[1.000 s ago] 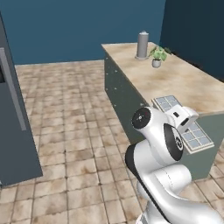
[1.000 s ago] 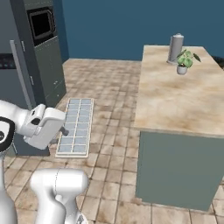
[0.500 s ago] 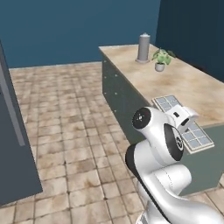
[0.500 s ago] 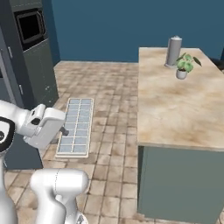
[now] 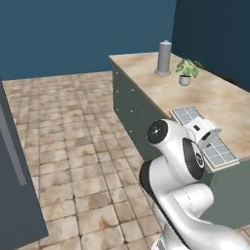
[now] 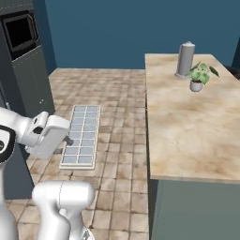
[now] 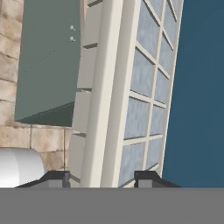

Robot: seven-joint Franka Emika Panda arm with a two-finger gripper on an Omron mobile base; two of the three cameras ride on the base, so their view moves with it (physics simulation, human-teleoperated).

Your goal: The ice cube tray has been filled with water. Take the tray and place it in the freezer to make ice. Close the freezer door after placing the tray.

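Observation:
The ice cube tray [image 6: 84,129], pale with a grid of water-filled cells, hangs level above the tiled floor, left of the island. My gripper [image 6: 69,140] is shut on the tray's near long edge. In the hand view the tray [image 7: 144,87] runs away from the gripper [image 7: 101,178], its rim between the two dark fingertips. From the left base view the tray [image 5: 220,150] sticks out behind my white hand. A dark blue-grey fridge door [image 5: 12,195] with a grey bar handle stands at the far left; I cannot tell whether it is the freezer door.
The island counter [image 6: 187,136] carries a grey canister [image 6: 185,59] and a small potted plant [image 6: 199,77] at its far end. A black-windowed wall oven [image 6: 18,33] stands at the back left. Open tiled floor [image 5: 73,122] lies between island and fridge.
The whole picture has shifted, so the base has moved: fridge and oven slid toward the left edge. The tray stays in the gripper, held the same way.

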